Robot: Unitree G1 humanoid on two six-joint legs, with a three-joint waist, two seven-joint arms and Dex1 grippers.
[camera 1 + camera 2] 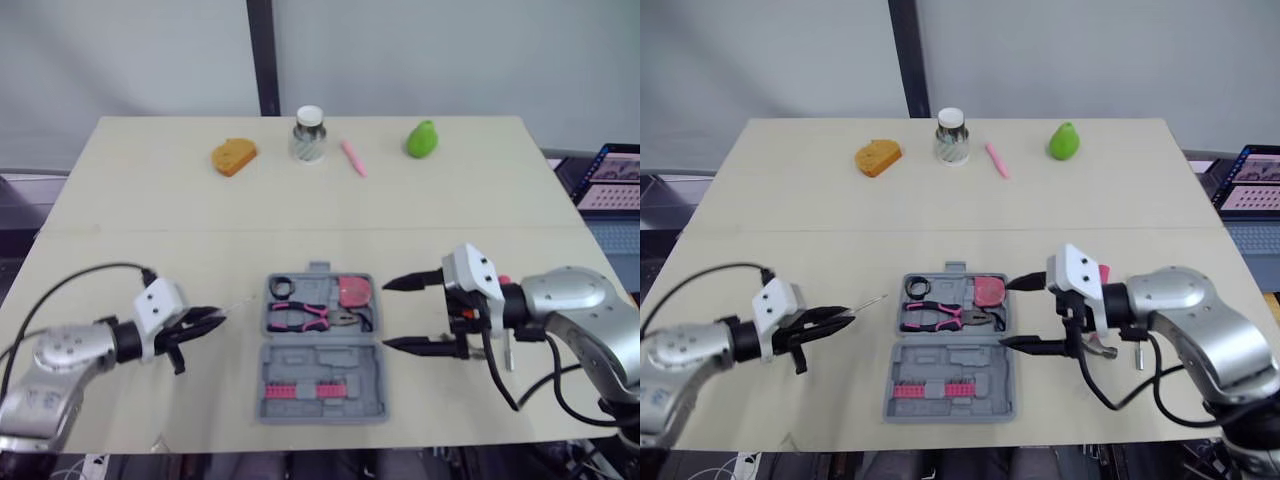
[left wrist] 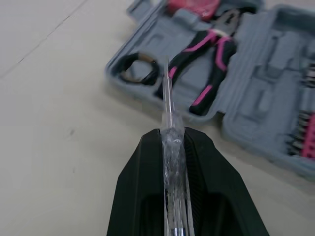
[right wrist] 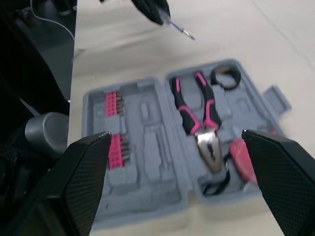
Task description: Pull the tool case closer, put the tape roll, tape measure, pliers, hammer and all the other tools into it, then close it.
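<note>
The grey tool case point(image 1: 320, 358) lies open, near and central on the table point(image 1: 150, 200), between your grippers. Tape roll point(image 1: 281, 287), pink-handled pliers point(image 1: 310, 317) and pink tape measure point(image 1: 353, 291) sit in its far half. Your left gripper point(image 1: 212, 318), just left of the case, is clamped on a clear-handled screwdriver point(image 2: 172, 132). Your right gripper point(image 1: 386, 315), just right, stands wide open and empty. Remaining, by judgement: stow the screwdriver and hammer, then close the case.
</note>
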